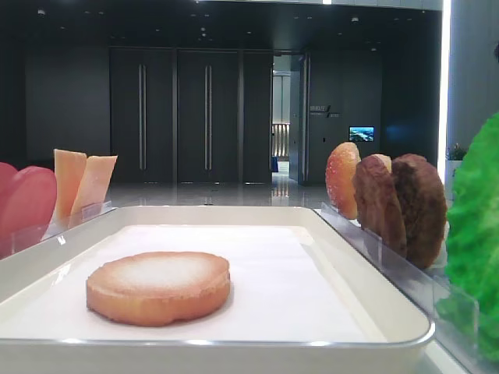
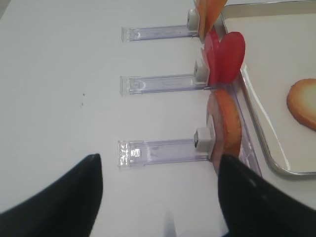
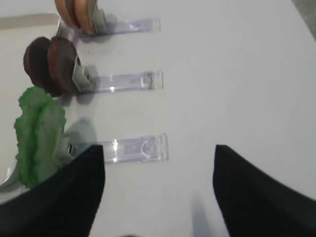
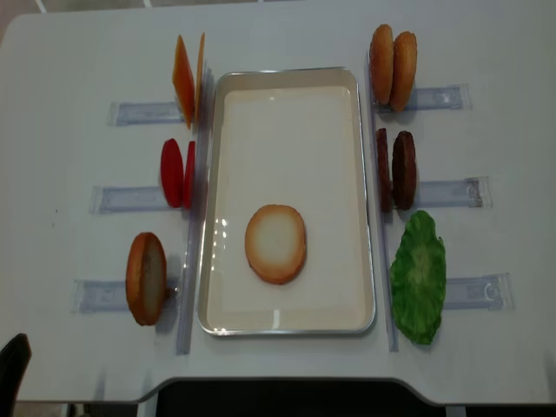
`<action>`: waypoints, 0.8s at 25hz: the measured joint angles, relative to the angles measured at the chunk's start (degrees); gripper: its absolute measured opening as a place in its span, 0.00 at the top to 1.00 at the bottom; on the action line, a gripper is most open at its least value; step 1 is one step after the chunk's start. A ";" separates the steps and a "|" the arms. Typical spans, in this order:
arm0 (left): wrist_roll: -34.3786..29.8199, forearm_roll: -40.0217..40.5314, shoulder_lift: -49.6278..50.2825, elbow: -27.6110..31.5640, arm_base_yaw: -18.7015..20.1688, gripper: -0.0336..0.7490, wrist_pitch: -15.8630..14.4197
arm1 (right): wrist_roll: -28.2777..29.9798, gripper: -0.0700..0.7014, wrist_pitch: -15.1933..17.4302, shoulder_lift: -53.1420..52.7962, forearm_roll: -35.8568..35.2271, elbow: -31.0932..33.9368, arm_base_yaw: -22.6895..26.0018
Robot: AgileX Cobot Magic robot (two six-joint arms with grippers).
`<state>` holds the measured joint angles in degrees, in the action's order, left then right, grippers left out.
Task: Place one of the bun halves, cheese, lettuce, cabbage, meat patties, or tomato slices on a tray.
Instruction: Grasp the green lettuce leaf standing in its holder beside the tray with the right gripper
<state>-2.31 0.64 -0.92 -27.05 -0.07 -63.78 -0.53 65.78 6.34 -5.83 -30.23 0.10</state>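
Right gripper (image 3: 158, 192): jaws spread wide, empty, above bare table just outboard of the clear holder (image 3: 134, 148) carrying the lettuce (image 3: 38, 136). Left gripper (image 2: 160, 197): likewise spread and empty, above the table beside the holder of the standing bun half (image 2: 226, 126), which is just left of the tray (image 4: 211, 187). Both grippers apart from every ingredient. On the tray floor, toward its near end: one bun half (image 4: 275, 243) lying flat, pale face up. Left of the tray, far to near: two cheese slices (image 4: 187, 78), two tomato slices (image 4: 177, 172), one upright bun half. Right of the tray, far to near: two upright bun halves (image 4: 393, 65), two meat patties (image 4: 395, 169), one lettuce leaf. Count: four bun halves, two cheese, two tomato, two patties, one lettuce; six holders; no cabbage distinguishable. Handling, judged: discs probably light, rigid and smooth-edged, best pinched across the two flat faces near the top edge clear of the holder; cheese thin and stiff, liable to slip or twist unless gripped squarely on its faces; lettuce thin and likely floppy, best taken near the middle rather than at the ruffled margin.
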 joint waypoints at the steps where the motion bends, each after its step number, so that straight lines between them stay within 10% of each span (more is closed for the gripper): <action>1: 0.00 0.00 0.00 0.00 0.00 0.26 0.00 | -0.06 0.34 0.32 1.95 -0.54 -0.60 0.00; 20: 0.00 0.00 0.00 0.00 0.00 0.54 0.00 | -0.18 0.45 3.99 49.76 -2.86 -27.05 0.00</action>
<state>-2.31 0.64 -0.92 -27.05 -0.07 -63.78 -0.72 69.77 56.11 -8.69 -57.28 0.10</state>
